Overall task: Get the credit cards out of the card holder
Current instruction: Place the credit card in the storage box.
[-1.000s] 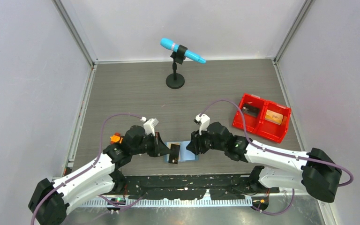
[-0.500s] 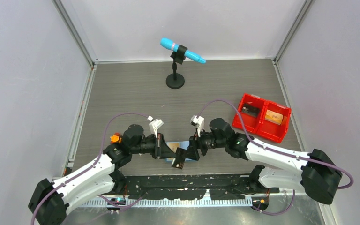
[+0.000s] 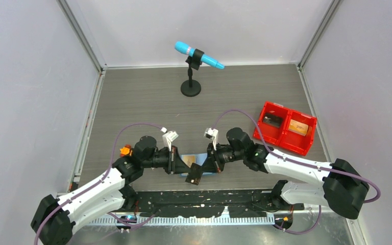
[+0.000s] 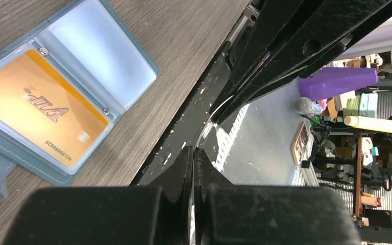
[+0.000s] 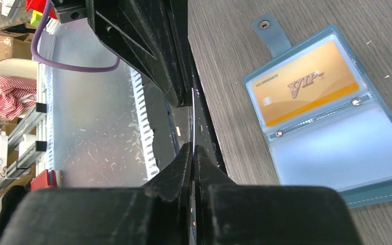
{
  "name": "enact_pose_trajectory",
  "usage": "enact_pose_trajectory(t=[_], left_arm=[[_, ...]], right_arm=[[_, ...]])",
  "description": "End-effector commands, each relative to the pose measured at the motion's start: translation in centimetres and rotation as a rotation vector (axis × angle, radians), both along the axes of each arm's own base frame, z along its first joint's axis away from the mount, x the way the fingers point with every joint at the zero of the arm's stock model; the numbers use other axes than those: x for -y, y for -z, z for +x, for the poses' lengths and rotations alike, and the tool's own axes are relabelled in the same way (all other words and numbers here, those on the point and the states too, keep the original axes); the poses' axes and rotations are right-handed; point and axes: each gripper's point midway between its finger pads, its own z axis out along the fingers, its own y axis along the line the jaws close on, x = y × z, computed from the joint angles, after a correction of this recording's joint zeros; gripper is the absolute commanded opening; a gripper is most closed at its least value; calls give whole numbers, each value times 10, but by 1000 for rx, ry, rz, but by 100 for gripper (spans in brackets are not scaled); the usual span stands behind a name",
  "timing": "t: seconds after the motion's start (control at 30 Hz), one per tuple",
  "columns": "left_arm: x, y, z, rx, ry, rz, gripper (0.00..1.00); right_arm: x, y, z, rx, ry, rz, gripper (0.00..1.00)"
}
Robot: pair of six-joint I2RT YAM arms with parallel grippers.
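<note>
The teal card holder lies open on the table between my grippers. It also shows in the left wrist view and the right wrist view. An orange-gold credit card sits in one clear pocket; the other pocket looks empty. A dark credit card is held edge-on above the table's near edge. My left gripper and my right gripper are both shut on opposite ends of it.
A red two-compartment bin stands at the right, with a dark card and an orange card in it. A microphone on a black stand is at the back. A small orange object is by the left arm.
My left gripper lifted the dark card a little higher. My right gripper moved left to meet it and closed on its other end.
</note>
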Motion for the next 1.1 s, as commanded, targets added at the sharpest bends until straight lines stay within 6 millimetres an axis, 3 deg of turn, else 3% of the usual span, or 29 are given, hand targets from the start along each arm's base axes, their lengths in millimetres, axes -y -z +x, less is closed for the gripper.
enact_pose_trajectory(t=[0.0, 0.1, 0.2, 0.33, 0.5, 0.83, 1.07], left_arm=[[-4, -3, 8, 32, -45, 29, 2], [-9, 0, 13, 27, -88, 70, 19], [-14, -3, 18, 38, -129, 90, 45], [-25, -10, 30, 70, -224, 122, 72], [-45, -17, 44, 126, -343, 193, 95], [-75, -21, 46, 158, -419, 328, 99], [-90, -33, 44, 172, -454, 373, 99]], right_arm=[[-12, -33, 6, 49, -4, 120, 5], [-10, -35, 7, 45, 15, 136, 5], [-9, -37, 10, 30, 44, 140, 5], [-5, -27, 15, 5, 94, 99, 5], [1, -24, 25, -19, 169, 96, 5], [29, -32, 76, -30, 444, 76, 5], [76, -36, 127, -14, 752, 37, 5]])
